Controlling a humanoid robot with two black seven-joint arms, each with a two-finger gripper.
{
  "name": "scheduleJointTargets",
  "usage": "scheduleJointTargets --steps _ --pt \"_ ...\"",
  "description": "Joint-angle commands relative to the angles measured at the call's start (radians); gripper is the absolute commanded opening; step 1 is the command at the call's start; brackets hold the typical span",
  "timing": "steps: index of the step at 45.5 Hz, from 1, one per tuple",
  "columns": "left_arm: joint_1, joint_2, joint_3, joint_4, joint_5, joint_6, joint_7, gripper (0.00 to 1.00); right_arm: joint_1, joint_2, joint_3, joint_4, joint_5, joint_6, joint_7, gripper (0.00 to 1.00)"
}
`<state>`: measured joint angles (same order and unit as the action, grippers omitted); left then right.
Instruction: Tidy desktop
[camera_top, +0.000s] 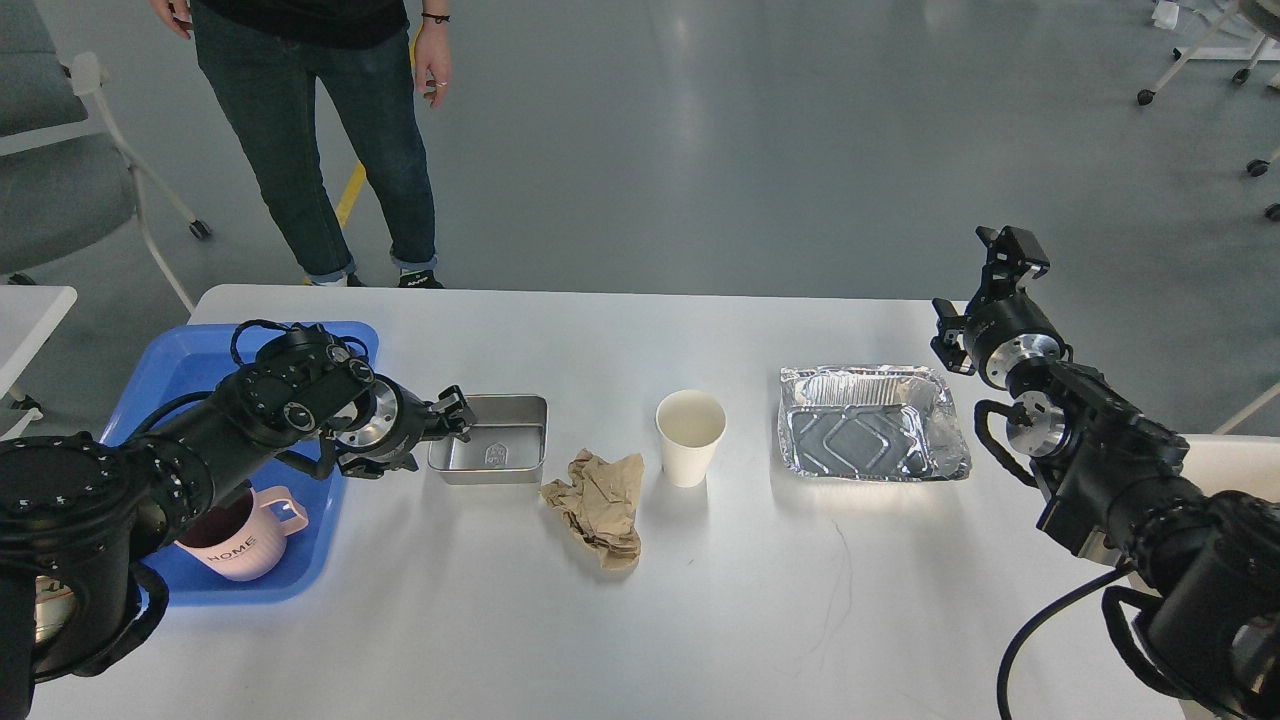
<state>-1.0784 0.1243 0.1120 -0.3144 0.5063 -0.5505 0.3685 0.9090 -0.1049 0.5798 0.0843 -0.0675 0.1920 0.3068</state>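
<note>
left tool (455, 412): at left rim of steel tray (490, 440), opening unclear | right tool (1005, 262): raised beyond table (700, 600) right edge, opening unclear

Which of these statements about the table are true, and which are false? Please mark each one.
1. The pink mug stands in the blue tray. True.
2. The paper cup lies on its side. False: it stands upright.
3. The crumpled brown paper lies between the metal box and the paper cup. True.
4. The foil tray is full of food. False: it is empty.
5. The left gripper is at the foil tray. False: it is at the metal box.
</note>
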Motion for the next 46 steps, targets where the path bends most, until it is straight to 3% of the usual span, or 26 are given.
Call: scheduleJointTargets --steps 1,24,31,39,46 --pt "0.000 0.000 0.000 0.000 0.001 0.000 0.000 0.61 -0.004 -0.001 0.000 0.000 0.000 0.001 0.000 1.00" --pt "0.044 0.005 0.002 0.005 0.005 0.007 -0.002 0.61 -0.015 0.001 0.000 0.000 -0.001 0.000 0.000 1.00" --pt "0.052 -0.002 0.000 0.032 0.005 0.043 -0.031 0.61 -0.015 0.002 0.000 0.000 -0.001 0.000 0.000 1.00" --pt "0.052 -0.003 0.000 0.035 0.005 0.046 -0.034 0.61 -0.015 0.002 0.000 0.000 -0.001 0.000 0.002 1.00" --pt "0.052 -0.005 0.002 0.037 0.005 0.046 -0.036 0.56 -0.018 0.002 0.000 0.000 -0.001 0.000 0.000 1.00"
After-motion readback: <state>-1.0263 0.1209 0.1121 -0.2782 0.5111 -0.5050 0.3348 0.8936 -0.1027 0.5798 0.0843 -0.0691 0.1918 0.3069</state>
